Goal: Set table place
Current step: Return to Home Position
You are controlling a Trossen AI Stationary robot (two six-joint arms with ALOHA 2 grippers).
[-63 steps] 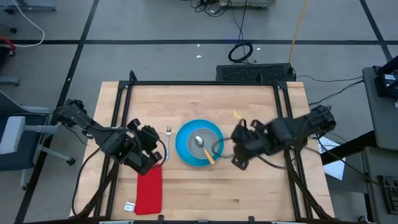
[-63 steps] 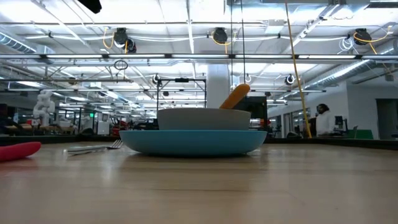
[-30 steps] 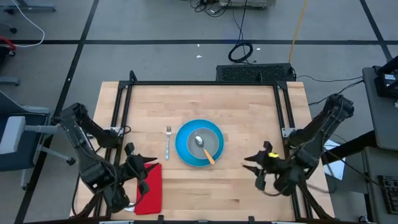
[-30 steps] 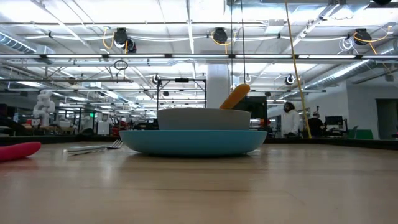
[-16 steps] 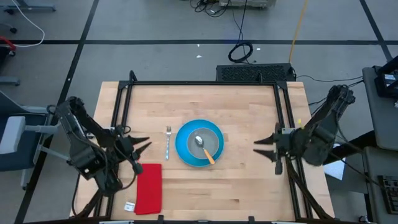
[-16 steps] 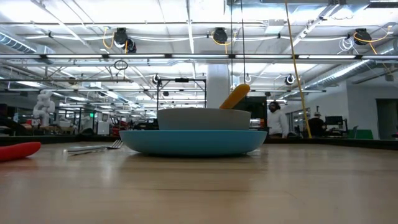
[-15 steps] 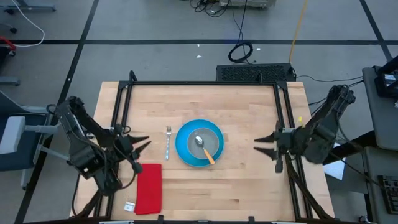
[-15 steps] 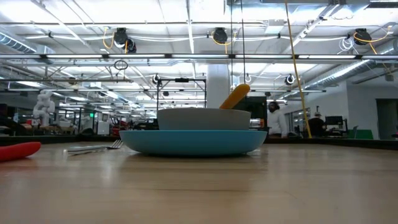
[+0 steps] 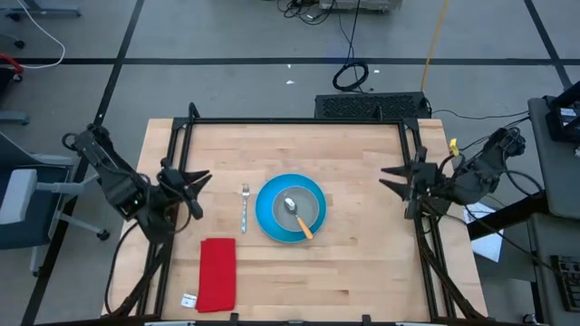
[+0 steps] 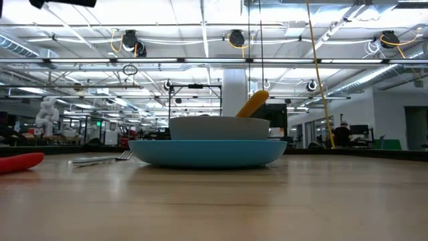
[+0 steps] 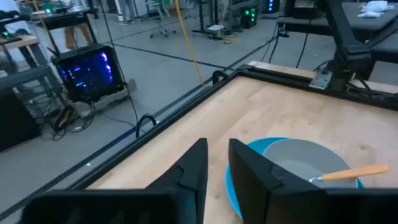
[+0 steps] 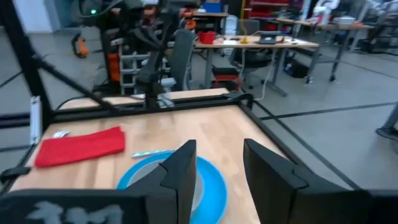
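The blue plate (image 9: 268, 217) lies at the middle of the table (image 9: 362, 281). The grey bowl (image 9: 306, 205) sits on the plate, and the spoon (image 9: 290, 205) rests in it with its orange handle (image 9: 305, 228) over the rim. The silver fork (image 9: 245, 206) lies flat on the wood just left of the plate. My left gripper (image 9: 195, 179) hovers open over the table's left rail, pointing at the plate. My right gripper (image 9: 391, 177) hovers open by the right rail, facing it. In the low view the bowl (image 10: 217, 127) stands on the plate (image 10: 207, 152).
A folded red cloth (image 9: 217, 274) lies near the table's near-left corner, with a small white tag (image 9: 188, 300) beside it. Black rails (image 9: 299, 121) run along the table's edges. Bare wood shows right of the plate and along the far side.
Both grippers have drawn back from the near part of the table toward the far edge and out to their own side rails, staying open. The left one has left the red cloth's side. Plate, bowl, spoon, fork and cloth have kept still.
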